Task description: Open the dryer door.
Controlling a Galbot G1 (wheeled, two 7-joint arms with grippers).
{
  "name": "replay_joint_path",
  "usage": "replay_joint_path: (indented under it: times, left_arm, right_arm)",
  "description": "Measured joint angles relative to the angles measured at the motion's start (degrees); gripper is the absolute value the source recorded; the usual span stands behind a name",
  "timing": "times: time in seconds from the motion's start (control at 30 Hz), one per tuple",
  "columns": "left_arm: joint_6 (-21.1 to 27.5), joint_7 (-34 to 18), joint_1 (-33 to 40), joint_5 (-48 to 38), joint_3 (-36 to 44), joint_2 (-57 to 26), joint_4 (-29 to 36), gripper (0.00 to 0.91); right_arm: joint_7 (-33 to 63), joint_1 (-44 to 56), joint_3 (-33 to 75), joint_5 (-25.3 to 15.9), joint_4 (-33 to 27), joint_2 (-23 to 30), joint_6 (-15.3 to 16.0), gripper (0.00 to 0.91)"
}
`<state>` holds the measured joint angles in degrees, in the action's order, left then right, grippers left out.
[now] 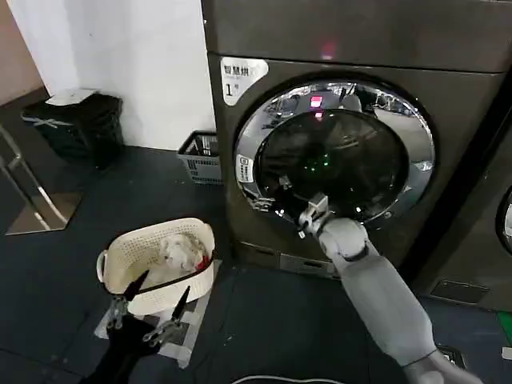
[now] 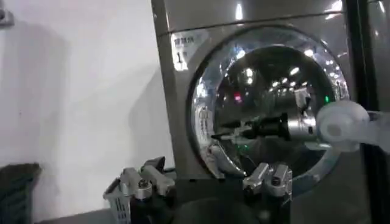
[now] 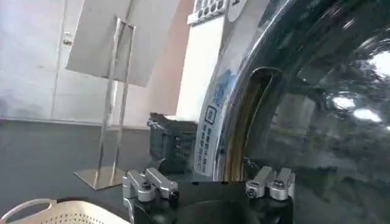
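Note:
The dryer point(image 1: 360, 40) is a dark machine with a label marked "1" point(image 1: 240, 78). Its round dryer door point(image 1: 416, 136) has a chrome ring and dark glass, and lies flat against the front. My right gripper point(image 1: 276, 196) is open at the ring's lower left edge, close to the white sticker point(image 1: 245, 168). The left wrist view has that gripper point(image 2: 222, 133) pointing at the door point(image 2: 274, 79) rim. In the right wrist view, the rim sticker point(image 3: 209, 131) and a brownish recess point(image 3: 256, 91) in the door point(image 3: 317, 109) sit just ahead. My left gripper point(image 1: 148, 308) hangs open and empty, low at the left.
A white laundry basket point(image 1: 156, 260) with clothes stands on the floor under my left gripper. A grey basket point(image 1: 202, 156) sits against the dryer's left side. A black bin point(image 1: 76, 124) and a metal stand point(image 1: 32, 196) are farther left. Another machine point(image 1: 488, 224) adjoins on the right.

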<state>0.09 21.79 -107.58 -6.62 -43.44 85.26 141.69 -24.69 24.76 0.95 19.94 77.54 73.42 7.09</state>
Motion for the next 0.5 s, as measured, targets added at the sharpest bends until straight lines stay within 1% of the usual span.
replay_joint_path:
  times: [0.13, 0.27, 0.5]
  left_arm:
    - [2.0, 0.7, 0.3, 0.2, 0.0, 0.0, 0.4, 0.907]
    - [2.4, 0.6, 0.3, 2.0, -0.1, -0.2, 0.9, 0.907]
    - [2.8, 0.1, 1.0, 2.0, -0.6, -0.4, 1.2, 0.907]
  right_arm:
    - [-1.5, -0.9, -0.3, 1.0, -1.3, 0.8, 1.4, 0.907]
    - [-2.9, -1.8, -0.1, 2.0, -2.4, 1.5, 1.9, 0.907]
    - [-6.6, -2.0, 0.6, 3.8, -2.3, 0.9, 2.2, 0.907]
